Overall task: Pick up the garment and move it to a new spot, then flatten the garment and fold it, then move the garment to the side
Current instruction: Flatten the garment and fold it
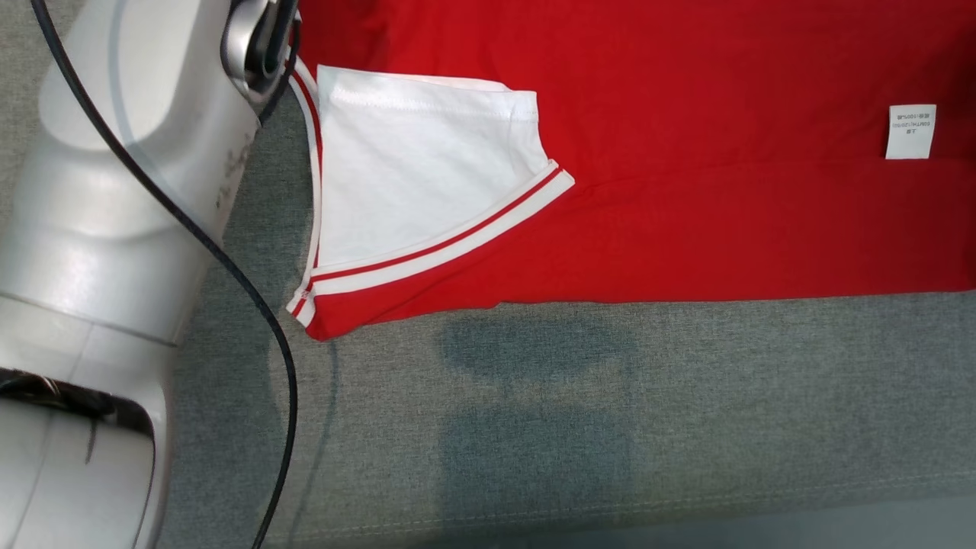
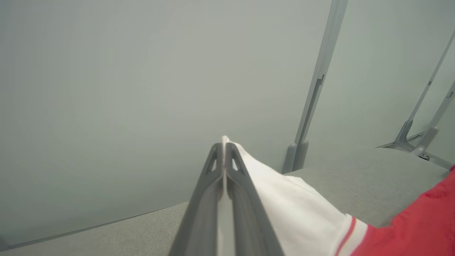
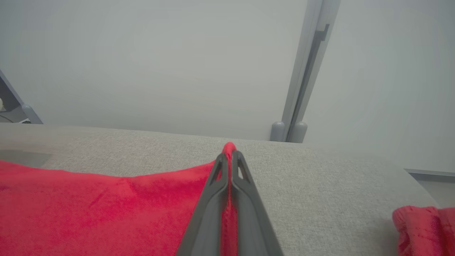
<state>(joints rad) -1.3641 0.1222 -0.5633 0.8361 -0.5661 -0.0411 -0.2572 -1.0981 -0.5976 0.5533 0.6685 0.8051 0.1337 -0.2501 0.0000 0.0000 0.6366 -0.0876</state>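
Nearest in the head view, the bare grey worktop (image 1: 610, 427) fills the lower part of the frame, with the pale left arm (image 1: 99, 191) and its black cable (image 1: 284, 358) down the left edge. Beyond that strip the red garment (image 1: 686, 213) lies flat across the upper half, its hem running from left to right. A white sleeve (image 1: 412, 175) with red-and-white trim is folded over it at upper left, and a small white label (image 1: 911, 131) sits at upper right. In the left wrist view, the left gripper (image 2: 224, 151) is pinched tight on the white sleeve, a sliver of cloth showing past the tips. The sleeve drapes from there to the lower right, where the red body begins. In the right wrist view, the right gripper (image 3: 229, 160) is clamped on a red edge of the garment. The cloth spreads from it to the lower left over the worktop, and another red bunch lies at lower right. Behind both stands a plain grey wall (image 3: 142, 64) with an upright post (image 3: 302, 81).
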